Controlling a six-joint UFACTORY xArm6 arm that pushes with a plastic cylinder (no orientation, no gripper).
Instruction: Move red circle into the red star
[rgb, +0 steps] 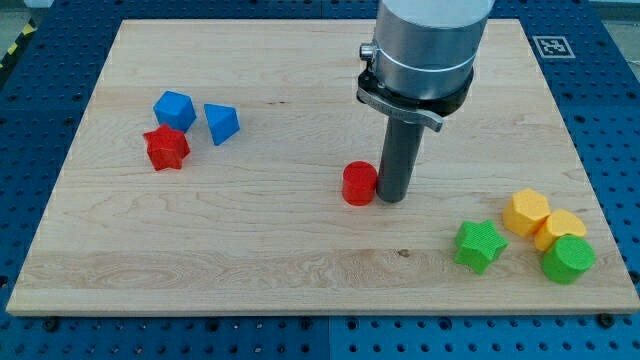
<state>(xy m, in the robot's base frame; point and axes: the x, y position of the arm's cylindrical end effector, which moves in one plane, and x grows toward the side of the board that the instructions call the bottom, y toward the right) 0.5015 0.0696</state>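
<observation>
The red circle lies near the middle of the wooden board. My tip stands right beside it on the view's right, touching or nearly touching it. The red star lies far off at the view's left, with a blue block just above it and a blue triangular block to its upper right.
At the view's lower right sits a cluster: a green star, a yellow block, a second yellow block and a green round block. The wooden board lies on a blue perforated table.
</observation>
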